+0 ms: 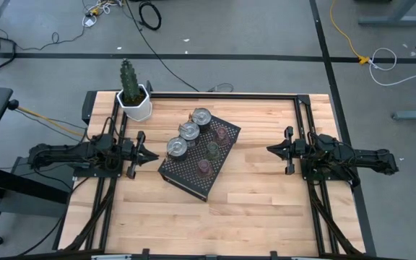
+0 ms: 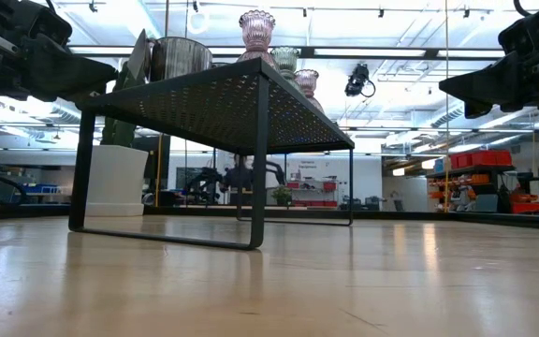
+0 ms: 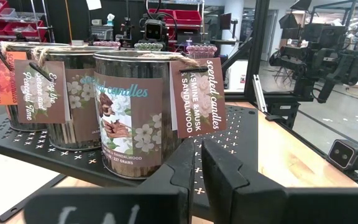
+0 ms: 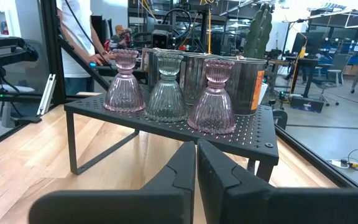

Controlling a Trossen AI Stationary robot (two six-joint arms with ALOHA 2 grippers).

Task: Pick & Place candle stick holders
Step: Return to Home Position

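Three candle stick holders (image 1: 188, 131) and three candle tins stand on the black perforated shelf (image 1: 186, 175) on the wooden table (image 1: 258, 202).
The left gripper (image 1: 152, 154), fingers together and empty, has three silver tins (image 3: 129, 118) just ahead. Beyond them, three glass holders (image 4: 166, 87), two pink and one green, face the right gripper (image 1: 270, 149), which is likewise pinched together and farther off. A cactus pot (image 1: 136, 102) sits beside the left arm, with cabled grey floor (image 1: 266, 36) around.

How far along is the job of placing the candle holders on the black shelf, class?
Done: three scented candle tins, two pink glass holders and the green glass holder all stand on the black perforated shelf. In hand: nothing; the left claw and right claw are shut and empty, clear of the shelf. Left: no holder stands on the table itself, so placing looks finished.
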